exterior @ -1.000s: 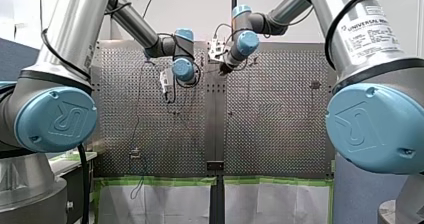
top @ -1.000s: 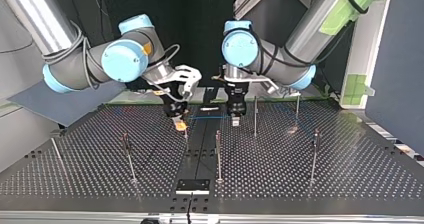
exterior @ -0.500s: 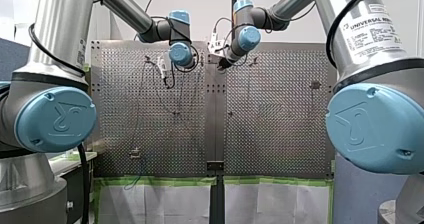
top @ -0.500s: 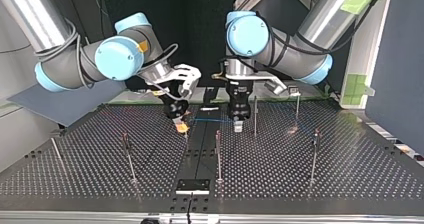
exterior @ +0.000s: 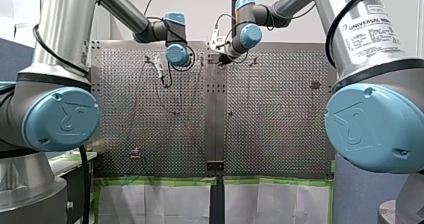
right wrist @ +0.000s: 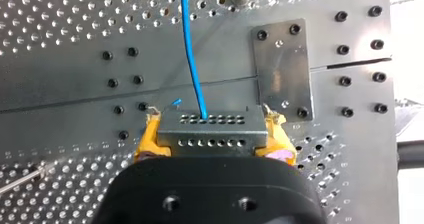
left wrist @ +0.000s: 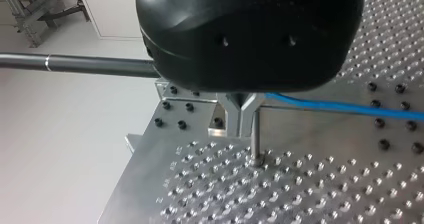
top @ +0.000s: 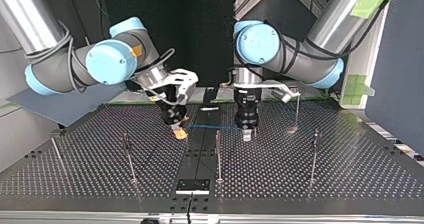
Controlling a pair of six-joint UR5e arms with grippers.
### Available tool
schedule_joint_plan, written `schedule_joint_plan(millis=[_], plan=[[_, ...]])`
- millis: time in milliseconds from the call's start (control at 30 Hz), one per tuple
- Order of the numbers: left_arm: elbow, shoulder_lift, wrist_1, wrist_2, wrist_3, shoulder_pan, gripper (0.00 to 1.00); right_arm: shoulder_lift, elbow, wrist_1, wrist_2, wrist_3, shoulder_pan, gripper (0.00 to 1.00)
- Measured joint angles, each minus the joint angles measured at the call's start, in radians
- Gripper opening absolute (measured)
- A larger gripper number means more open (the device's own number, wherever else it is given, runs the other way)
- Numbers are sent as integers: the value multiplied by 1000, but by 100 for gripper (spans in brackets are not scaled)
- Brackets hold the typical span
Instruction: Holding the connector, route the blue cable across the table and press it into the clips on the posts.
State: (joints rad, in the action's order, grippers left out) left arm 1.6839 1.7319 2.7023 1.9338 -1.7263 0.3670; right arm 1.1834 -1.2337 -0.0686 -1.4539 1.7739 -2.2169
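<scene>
A grey connector (right wrist: 210, 126) with rows of small holes sits between the yellow pads (right wrist: 146, 141) of my right gripper (right wrist: 212, 146), which is shut on it. A blue cable (right wrist: 192, 49) runs out of the connector's face. In the top view the cable (top: 212, 127) stretches low over the table from my right gripper (top: 178, 132) to my left gripper (top: 246, 130). My left gripper (left wrist: 239, 120) has its metal fingers shut on the blue cable (left wrist: 350, 106), which leads off sideways. A thin post (left wrist: 255, 139) stands just ahead of those fingers.
Several thin posts stand on the perforated table (top: 300, 184): post (top: 218, 154) in the middle, post (top: 129, 156) and post (top: 314, 154) to the sides, post (top: 297, 111) further back. A small metal plate (top: 192, 186) lies at the near edge.
In the top view my left gripper has moved rightward and nearer the camera with the cable, drawing it longer. My right gripper has barely shifted and still holds the connector.
</scene>
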Motion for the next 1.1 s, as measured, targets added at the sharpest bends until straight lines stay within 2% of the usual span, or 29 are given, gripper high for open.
schedule_joint_plan(millis=[233,533,767,1100], plan=[[-15,0,0,-54,2,-41,1,0,20,0,16,6,3,0],[-17,2,8,-127,-1,-54,1,0,24,1,16,25,13,0],[-21,6,6,-178,-3,-66,1,-1,25,2,16,32,23,0],[-92,74,14,-209,-25,-82,1,-3,25,3,34,43,47,0]])
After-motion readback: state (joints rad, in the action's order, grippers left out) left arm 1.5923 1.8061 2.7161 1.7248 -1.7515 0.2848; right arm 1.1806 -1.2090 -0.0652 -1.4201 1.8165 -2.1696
